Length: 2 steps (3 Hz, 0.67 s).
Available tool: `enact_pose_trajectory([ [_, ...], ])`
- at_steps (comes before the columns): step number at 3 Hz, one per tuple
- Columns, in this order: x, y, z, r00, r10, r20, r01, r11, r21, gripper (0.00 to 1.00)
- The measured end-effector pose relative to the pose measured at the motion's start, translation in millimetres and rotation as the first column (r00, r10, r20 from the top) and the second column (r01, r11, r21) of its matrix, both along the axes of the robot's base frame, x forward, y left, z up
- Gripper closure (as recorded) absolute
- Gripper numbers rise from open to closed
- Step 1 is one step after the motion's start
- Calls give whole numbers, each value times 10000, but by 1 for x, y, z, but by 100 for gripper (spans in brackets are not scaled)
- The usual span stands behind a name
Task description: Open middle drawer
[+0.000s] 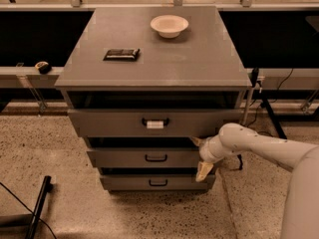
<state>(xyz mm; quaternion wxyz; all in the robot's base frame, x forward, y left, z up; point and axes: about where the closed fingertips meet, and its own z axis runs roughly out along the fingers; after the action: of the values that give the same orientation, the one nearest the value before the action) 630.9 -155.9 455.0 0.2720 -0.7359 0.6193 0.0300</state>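
The middle drawer (124,158) is a grey flat front with a small bare black loop handle (156,158) at its centre. It sits a little out from the cabinet, with a dark gap above it. My gripper (199,156) is at the right end of this drawer front, well to the right of the handle. It is open, with one cream fingertip (195,141) at the drawer's top edge and the other (203,171) below its bottom edge. It holds nothing. The white arm (259,148) reaches in from the right.
The top drawer (109,123), whose handle bears a white tag (155,124), stands partly pulled out. The bottom drawer (124,182) is below. On the cabinet top (199,63) lie a white bowl (169,25) and a dark flat packet (121,54). A black pole (39,203) lies on the floor at the left.
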Motion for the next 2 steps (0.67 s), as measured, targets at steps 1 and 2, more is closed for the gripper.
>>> enact_pose_trajectory([
  [1, 7, 9, -10, 9999, 23, -114, -22, 10000, 84, 0],
  [2, 7, 15, -17, 9998, -5, -216, 10, 9998, 222, 2],
])
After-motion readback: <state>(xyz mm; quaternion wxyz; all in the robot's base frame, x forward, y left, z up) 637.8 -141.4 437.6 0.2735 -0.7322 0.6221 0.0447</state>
